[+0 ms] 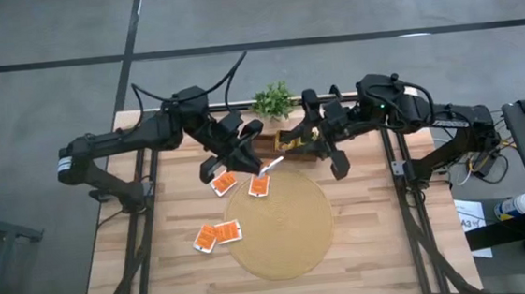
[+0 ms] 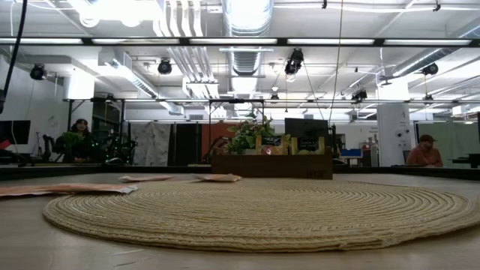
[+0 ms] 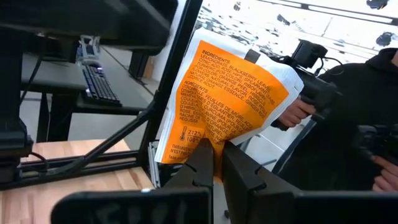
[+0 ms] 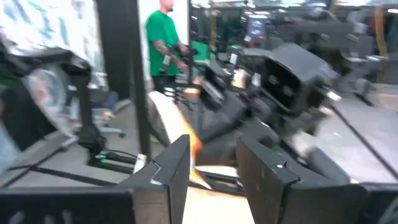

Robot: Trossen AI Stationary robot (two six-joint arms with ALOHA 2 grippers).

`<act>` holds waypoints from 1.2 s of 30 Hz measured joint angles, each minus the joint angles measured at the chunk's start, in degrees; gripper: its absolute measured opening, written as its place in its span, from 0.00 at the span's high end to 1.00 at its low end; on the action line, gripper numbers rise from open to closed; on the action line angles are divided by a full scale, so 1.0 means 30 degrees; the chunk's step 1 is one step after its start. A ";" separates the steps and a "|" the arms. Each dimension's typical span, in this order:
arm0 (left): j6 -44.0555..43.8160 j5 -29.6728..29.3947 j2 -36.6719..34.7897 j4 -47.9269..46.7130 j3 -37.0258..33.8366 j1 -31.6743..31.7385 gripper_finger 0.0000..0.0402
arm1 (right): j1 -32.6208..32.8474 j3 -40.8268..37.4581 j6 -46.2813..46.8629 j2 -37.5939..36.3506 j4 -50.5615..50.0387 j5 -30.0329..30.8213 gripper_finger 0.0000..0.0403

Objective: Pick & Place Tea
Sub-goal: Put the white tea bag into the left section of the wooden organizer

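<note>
The left gripper [image 3: 214, 163] is clamped on the lower edge of an orange tea packet [image 3: 224, 99], lifted clear of the table; in the high view it hangs just short of the wooden box [image 1: 290, 145], where yellow packets already stand; the right gripper [image 4: 214, 165], fingers parted and holding nothing, waits on the box's far side. Below and behind the left gripper, four more orange packets [image 1: 217, 235] lie on the table [image 1: 383, 241], one on the round mat's [image 1: 283, 225] edge. Judging by this, the sorting seems early: one packet in transit, four left.
</note>
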 joint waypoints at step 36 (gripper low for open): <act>-0.0976 -0.0004 0.0313 -0.0020 -0.0051 0.0481 0.97 | 0.0197 0.0291 0.0054 0.1056 0.0486 -0.1675 0.95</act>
